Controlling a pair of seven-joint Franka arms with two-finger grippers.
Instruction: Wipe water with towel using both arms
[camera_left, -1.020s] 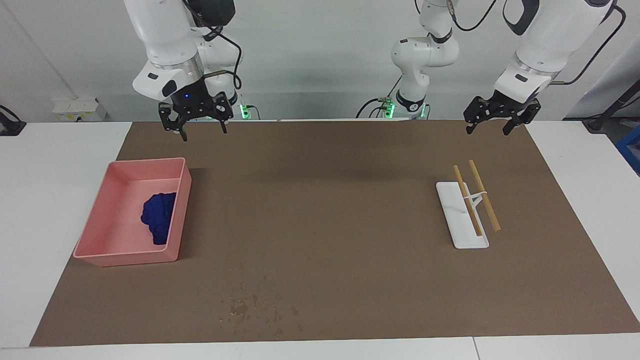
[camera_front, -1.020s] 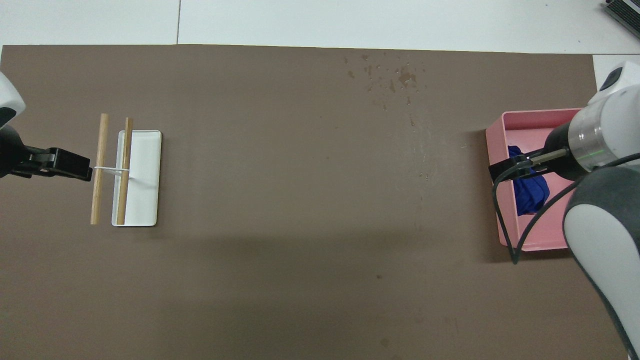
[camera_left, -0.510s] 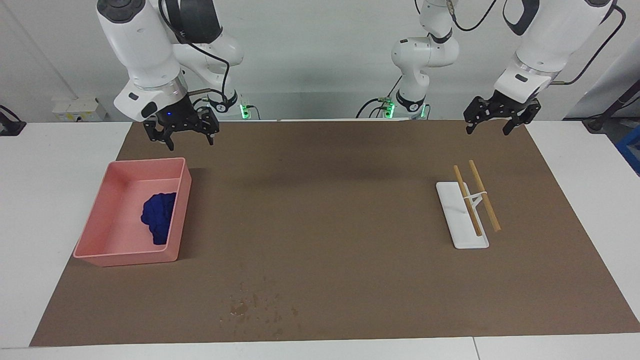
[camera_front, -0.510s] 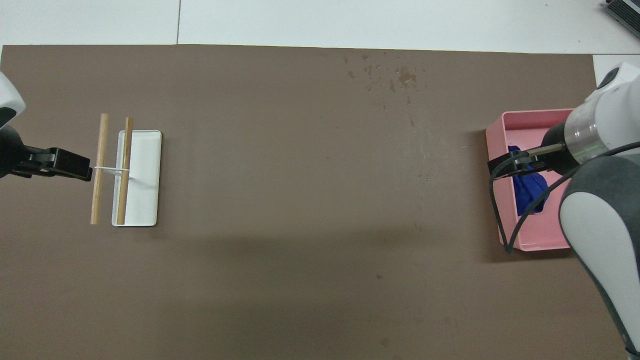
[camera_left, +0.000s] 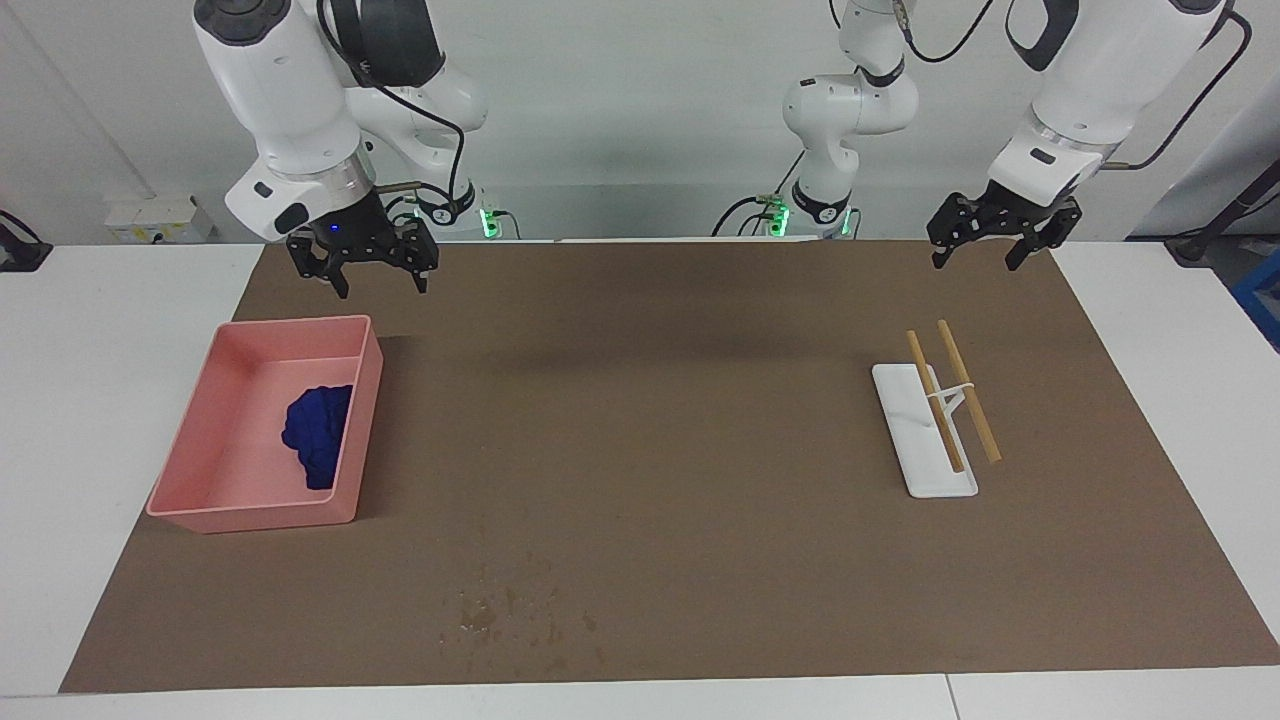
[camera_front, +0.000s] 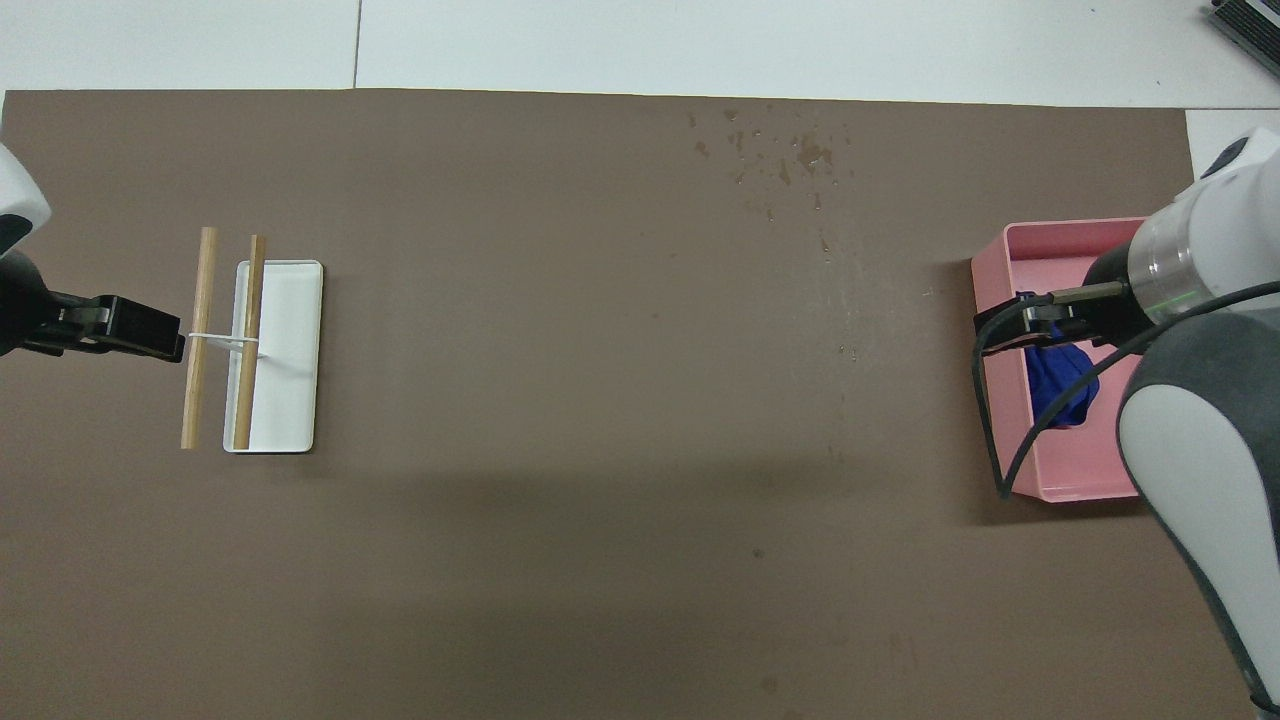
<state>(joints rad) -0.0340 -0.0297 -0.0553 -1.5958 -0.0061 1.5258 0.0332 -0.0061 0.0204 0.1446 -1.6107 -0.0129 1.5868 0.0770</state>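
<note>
The royal-blue towel lies crumpled in the pink bin toward the right arm's end of the table. It also shows in the overhead view, partly covered by the right gripper. My right gripper hangs open and empty in the air over the bin, well above the towel; it shows in the overhead view. My left gripper waits open and empty in the air over the mat beside the white tray; it shows in the overhead view. Water drops dot the mat, farther from the robots than the bin.
A white tray with two wooden sticks on a small stand sits toward the left arm's end. A brown mat covers most of the white table.
My right gripper shifted only slightly over the pink bin, then nearly stopped. The left arm has not moved.
</note>
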